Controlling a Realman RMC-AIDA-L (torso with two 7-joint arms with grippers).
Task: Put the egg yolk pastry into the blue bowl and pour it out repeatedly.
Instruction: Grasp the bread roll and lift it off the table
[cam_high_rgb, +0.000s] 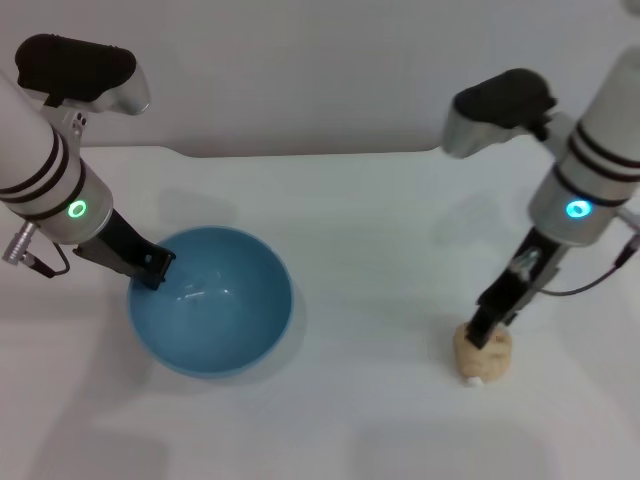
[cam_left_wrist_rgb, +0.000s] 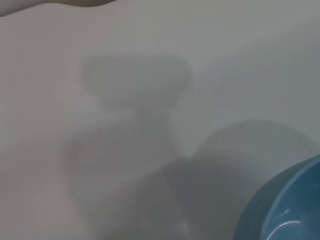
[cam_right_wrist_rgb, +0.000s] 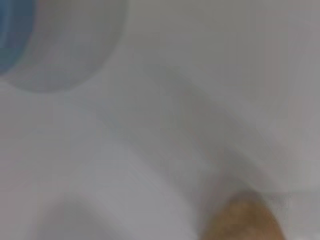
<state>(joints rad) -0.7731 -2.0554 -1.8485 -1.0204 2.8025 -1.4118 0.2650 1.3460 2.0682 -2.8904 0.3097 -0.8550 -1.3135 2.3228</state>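
Tan egg yolk pastry (cam_high_rgb: 483, 353) — under open right pincer (cam_high_rgb: 484, 333); left pincer (cam_high_rgb: 152, 268) grips blue bowl (cam_high_rgb: 212, 300) rim.

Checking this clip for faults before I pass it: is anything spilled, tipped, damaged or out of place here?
Nothing stands out. The blue bowl sits upright and empty on the white table, with the left gripper at its rim. The pastry rests whole on the table, apart from the bowl, with the right gripper down on it. No spills show.
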